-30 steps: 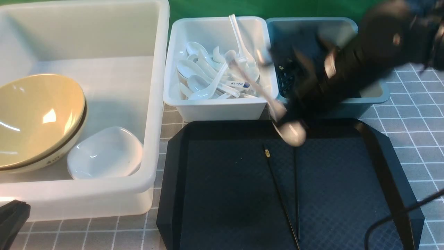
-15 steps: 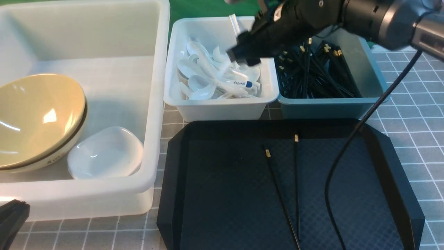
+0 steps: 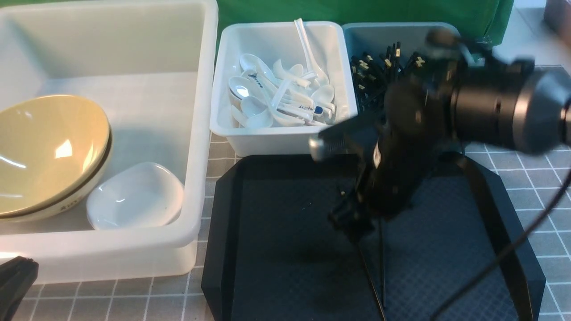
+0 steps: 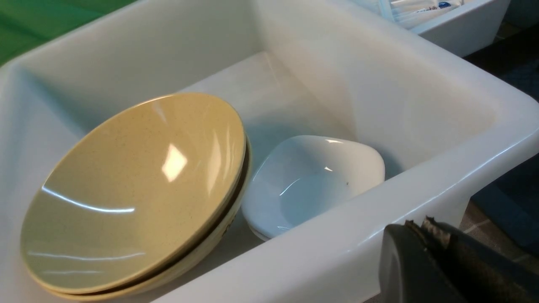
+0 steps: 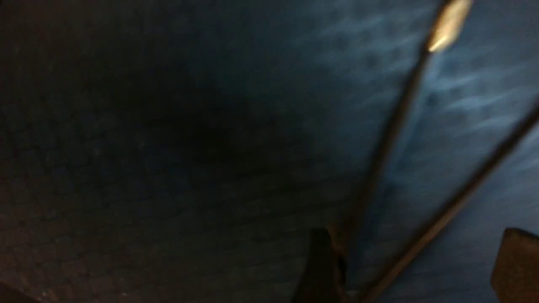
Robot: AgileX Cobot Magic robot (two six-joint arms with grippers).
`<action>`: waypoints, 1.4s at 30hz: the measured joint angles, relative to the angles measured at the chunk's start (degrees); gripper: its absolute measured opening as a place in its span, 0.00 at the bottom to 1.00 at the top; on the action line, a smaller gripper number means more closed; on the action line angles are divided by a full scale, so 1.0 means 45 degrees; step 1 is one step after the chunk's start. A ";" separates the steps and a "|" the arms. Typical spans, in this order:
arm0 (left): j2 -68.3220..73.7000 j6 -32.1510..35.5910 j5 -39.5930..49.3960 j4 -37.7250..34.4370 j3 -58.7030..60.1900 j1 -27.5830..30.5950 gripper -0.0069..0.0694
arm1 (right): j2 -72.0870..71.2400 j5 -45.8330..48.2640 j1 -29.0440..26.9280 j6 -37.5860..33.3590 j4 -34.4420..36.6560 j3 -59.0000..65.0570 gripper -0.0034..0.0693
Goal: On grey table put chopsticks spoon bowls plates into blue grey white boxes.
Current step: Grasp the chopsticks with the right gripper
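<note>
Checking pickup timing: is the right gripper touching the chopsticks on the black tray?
Cannot tell. In the right wrist view the open right gripper hangs over the chopsticks, one finger close beside a stick, but blur hides any contact or gap.

Mustard bowls (image 3: 49, 151) — chopsticks (image 3: 382, 267) seemingly black

Chopsticks (image 3: 382, 267) lie on the tray (image 3: 272, 258), right of the tub (image 3: 197, 133) holding the bowls (image 3: 49, 151).
</note>
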 joint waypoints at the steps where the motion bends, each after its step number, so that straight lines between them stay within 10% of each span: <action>1: 0.0000 0.0000 0.0000 0.0000 0.0000 0.0000 0.08 | -0.0052 -0.0422 0.0048 0.0258 0.0000 0.0462 0.77; 12: 0.0000 0.0000 -0.0091 0.0000 0.0130 0.0000 0.08 | 0.0201 -0.2381 0.0104 0.1194 -0.1041 0.2441 0.74; 21: 0.0000 0.0000 -0.0091 0.0000 0.0130 0.0000 0.08 | 0.0384 -0.3360 0.0104 0.0273 -0.1196 0.2374 0.19; 42: 0.0000 0.0000 -0.0091 0.0012 0.0130 0.0000 0.08 | -0.4998 -0.2104 0.0104 -0.1894 -0.1830 0.2785 0.09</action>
